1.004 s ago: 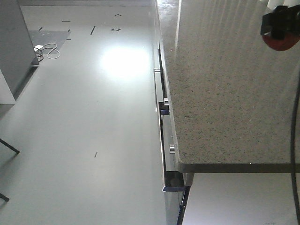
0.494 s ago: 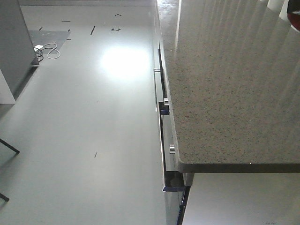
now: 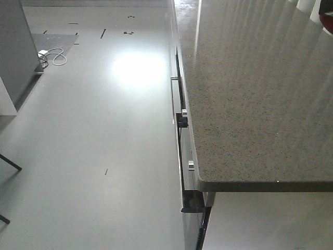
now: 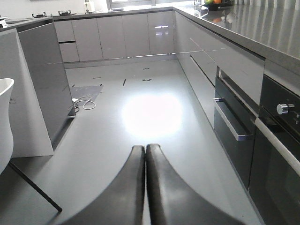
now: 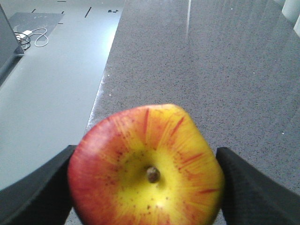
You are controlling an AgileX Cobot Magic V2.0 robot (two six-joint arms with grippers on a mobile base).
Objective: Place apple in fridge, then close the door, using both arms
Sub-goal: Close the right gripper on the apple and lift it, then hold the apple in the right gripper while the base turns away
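The apple (image 5: 145,168), red with a yellow patch round its stem, fills the lower part of the right wrist view. My right gripper (image 5: 145,158) is shut on it, with a black finger (image 5: 251,190) pressed to each side. It hangs over the grey speckled counter (image 5: 211,70), near the counter's left edge. In the front view only a dark red sliver (image 3: 328,23) shows at the top right edge. My left gripper (image 4: 145,149) is shut on nothing, high over the glossy floor (image 4: 150,112). The fridge and its door are out of view.
The counter (image 3: 250,94) fills the right of the front view, with drawer handles (image 3: 183,119) below its edge. An oven (image 4: 276,154) and grey cabinets (image 4: 122,35) line the aisle. A tall grey block (image 4: 42,84), a white cable (image 4: 84,102) and a chair leg (image 4: 33,187) stand at the left.
A second ago my right gripper and the apple showed at the front view's top right. They have moved off towards that edge, leaving only a red sliver.
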